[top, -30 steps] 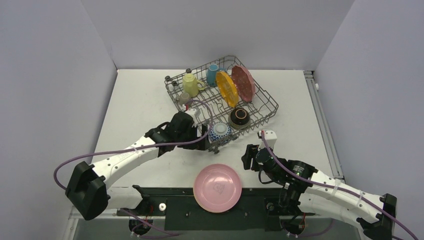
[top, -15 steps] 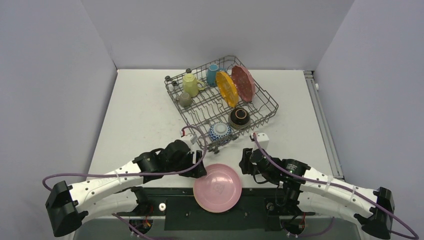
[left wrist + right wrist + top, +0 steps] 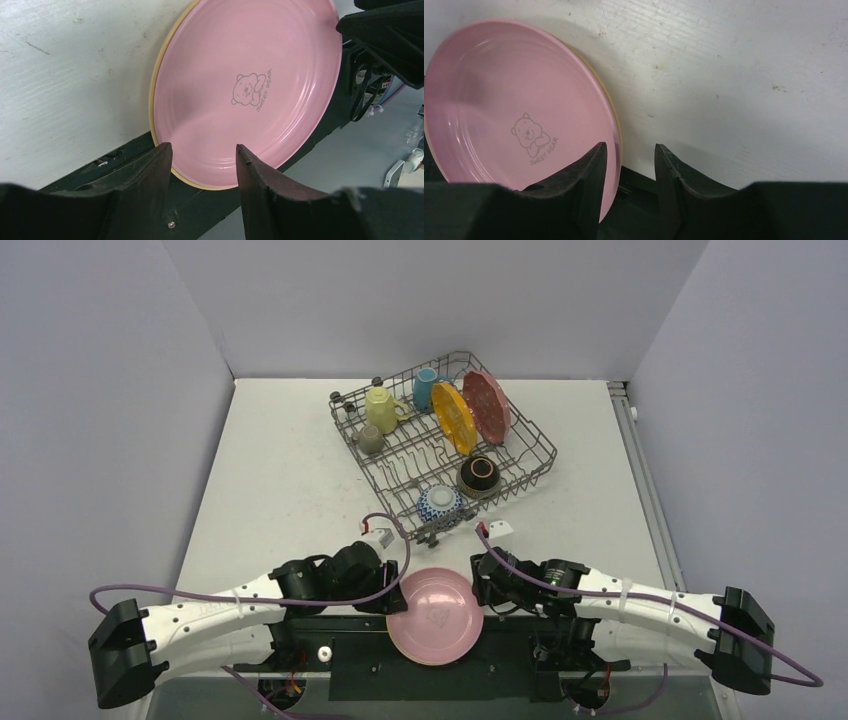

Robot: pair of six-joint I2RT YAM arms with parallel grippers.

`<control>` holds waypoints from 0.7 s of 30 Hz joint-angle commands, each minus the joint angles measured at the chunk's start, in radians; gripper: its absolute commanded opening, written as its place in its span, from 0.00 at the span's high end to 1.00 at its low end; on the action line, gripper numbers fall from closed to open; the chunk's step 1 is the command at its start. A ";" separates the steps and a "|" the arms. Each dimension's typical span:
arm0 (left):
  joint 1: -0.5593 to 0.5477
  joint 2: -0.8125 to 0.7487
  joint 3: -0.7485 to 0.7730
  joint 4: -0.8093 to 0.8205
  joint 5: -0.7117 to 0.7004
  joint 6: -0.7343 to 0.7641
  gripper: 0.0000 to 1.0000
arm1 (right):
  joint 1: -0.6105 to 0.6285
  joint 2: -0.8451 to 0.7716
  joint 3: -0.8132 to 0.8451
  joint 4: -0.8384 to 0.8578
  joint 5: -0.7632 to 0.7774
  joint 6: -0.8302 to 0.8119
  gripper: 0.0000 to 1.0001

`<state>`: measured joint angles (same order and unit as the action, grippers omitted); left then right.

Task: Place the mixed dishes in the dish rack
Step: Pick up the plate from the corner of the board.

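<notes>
A pink plate point(image 3: 435, 615) with a bear print lies at the table's near edge, stacked on a tan plate point(image 3: 152, 107) of which only the rim shows. My left gripper point(image 3: 396, 589) is at its left edge, open, with the plate's point(image 3: 240, 80) rim between the fingertips and nothing pinched. My right gripper point(image 3: 482, 578) is at the right edge, open. In the right wrist view one finger point(image 3: 591, 170) overlaps the plate point(image 3: 514, 100) rim and the other is over bare table. The dish rack point(image 3: 548, 445) stands further back.
In the rack are a pale-yellow mug point(image 3: 380, 408), a light-blue mug point(image 3: 426, 388), an olive mug point(image 3: 371, 438), an orange plate point(image 3: 455, 418), a red patterned plate point(image 3: 486, 405), a dark-brown bowl point(image 3: 479, 476) and a blue-white bowl point(image 3: 439, 503). Grey walls close three sides.
My left arm pulled back from the blue-white bowl in the rack to the pink plate's left edge. The right gripper slid left to the plate's right edge. Both jaws narrowed.
</notes>
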<state>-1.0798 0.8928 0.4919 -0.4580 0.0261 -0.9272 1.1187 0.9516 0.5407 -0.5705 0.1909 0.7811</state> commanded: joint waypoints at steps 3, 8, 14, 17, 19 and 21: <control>-0.014 0.035 -0.016 0.097 -0.011 -0.019 0.56 | 0.046 0.044 0.002 0.046 -0.003 0.019 0.64; -0.018 0.051 -0.033 0.121 -0.012 -0.022 0.59 | 0.073 0.074 0.005 0.046 0.014 0.025 0.66; -0.019 0.058 -0.039 0.132 -0.012 -0.023 0.61 | 0.087 0.100 0.014 0.047 0.031 0.024 0.76; -0.019 0.060 -0.044 0.139 -0.013 -0.025 0.61 | 0.091 0.106 0.023 0.040 0.042 0.022 0.85; -0.019 0.060 -0.049 0.146 -0.011 -0.027 0.61 | 0.092 0.110 0.026 0.035 0.046 0.020 0.89; -0.019 0.060 -0.053 0.150 -0.010 -0.030 0.61 | 0.094 0.112 0.030 0.031 0.049 0.020 0.94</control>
<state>-1.0924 0.9524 0.4473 -0.3653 0.0254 -0.9421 1.2022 1.0580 0.5400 -0.5518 0.1978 0.7979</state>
